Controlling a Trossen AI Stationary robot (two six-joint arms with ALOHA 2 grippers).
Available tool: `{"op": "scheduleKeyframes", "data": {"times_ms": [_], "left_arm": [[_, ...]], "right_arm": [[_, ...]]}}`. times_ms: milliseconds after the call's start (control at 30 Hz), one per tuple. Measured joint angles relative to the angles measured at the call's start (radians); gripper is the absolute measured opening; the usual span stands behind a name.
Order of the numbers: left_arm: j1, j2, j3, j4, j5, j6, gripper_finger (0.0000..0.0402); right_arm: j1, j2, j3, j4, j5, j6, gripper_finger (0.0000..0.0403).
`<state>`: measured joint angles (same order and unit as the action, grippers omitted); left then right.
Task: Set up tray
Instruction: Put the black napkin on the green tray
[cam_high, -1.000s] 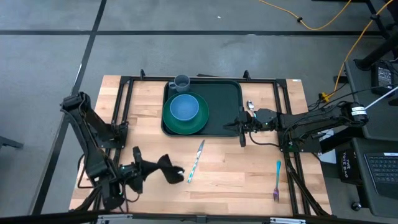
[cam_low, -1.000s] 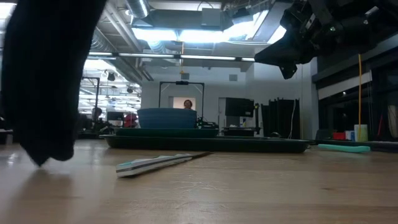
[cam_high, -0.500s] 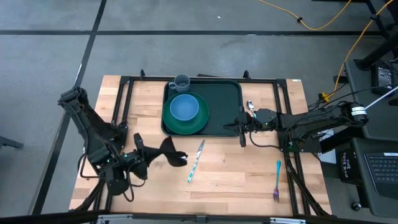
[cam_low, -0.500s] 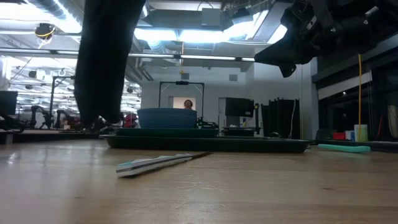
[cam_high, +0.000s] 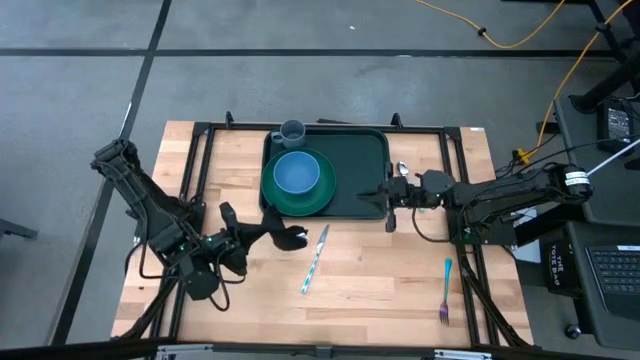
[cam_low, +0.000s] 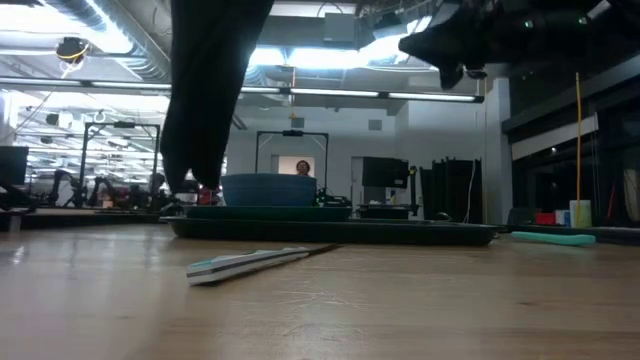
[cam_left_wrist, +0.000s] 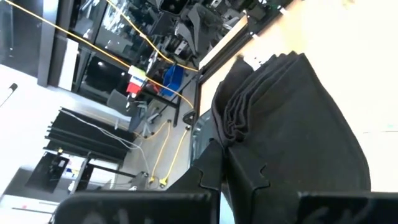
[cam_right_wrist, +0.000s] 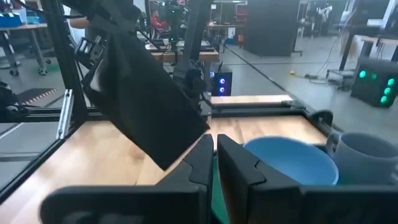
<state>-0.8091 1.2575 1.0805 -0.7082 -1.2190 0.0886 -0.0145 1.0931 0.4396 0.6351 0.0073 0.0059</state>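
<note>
The dark green tray (cam_high: 355, 170) lies at the table's far middle. On it sit a green plate (cam_high: 322, 196) with a blue bowl (cam_high: 296, 172) and a grey cup (cam_high: 292, 131). My left gripper (cam_high: 258, 236) is just near-left of the tray, shut on a black folded cloth (cam_high: 282, 236), which also shows in the low view (cam_low: 210, 90). My right gripper (cam_high: 390, 196) hovers over the tray's right rim, shut on nothing. A teal-handled knife (cam_high: 314, 260) lies on the wood near the tray. My left gripper pinches the black cloth between its two fingers, at a bunched edge of several folded layers (cam_left_wrist: 231, 134). The fingers come nearly level from the table's left. The cloth hangs below them, slack, and its lower end (cam_low: 190, 180) is clear of the table.
A spoon (cam_high: 402, 170) lies just right of the tray and a teal fork (cam_high: 445, 290) near the right front corner. A black metal frame (cam_high: 200, 150) runs around the table's back and sides. Bare wood lies along the near edge (cam_high: 360, 300).
My left gripper has carried the black cloth up and toward the far edge, from the near-left of the table to beside the tray's near-left corner; the cloth hangs lifted. My right gripper has risen a little over the tray's right rim and tipped up.
</note>
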Motion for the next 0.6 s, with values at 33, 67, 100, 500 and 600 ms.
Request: {"op": "scheduleKeyframes", "data": {"times_ms": [33,67,100,500,600], "left_arm": [[0.006,0.000,0.000,0.009,0.000,0.017,0.0002],[0.012,0.000,0.000,0.017,0.000,0.029,0.0002],[0.021,0.000,0.000,0.025,0.002,0.040,0.0002],[0.133,0.000,0.000,0.055,0.096,0.056,0.0002],[0.153,0.000,0.000,0.055,0.116,0.056,0.0002]], "right_arm": [[0.000,0.000,0.019,-0.016,0.000,-0.016,0.0028],[0.000,0.000,0.040,-0.040,0.000,-0.033,0.0028],[0.000,0.000,0.065,-0.071,0.000,-0.043,0.0028],[0.000,0.011,0.411,-0.581,-0.008,-0.099,0.0028],[0.007,0.041,0.454,-0.638,-0.009,-0.115,0.0029]]}}
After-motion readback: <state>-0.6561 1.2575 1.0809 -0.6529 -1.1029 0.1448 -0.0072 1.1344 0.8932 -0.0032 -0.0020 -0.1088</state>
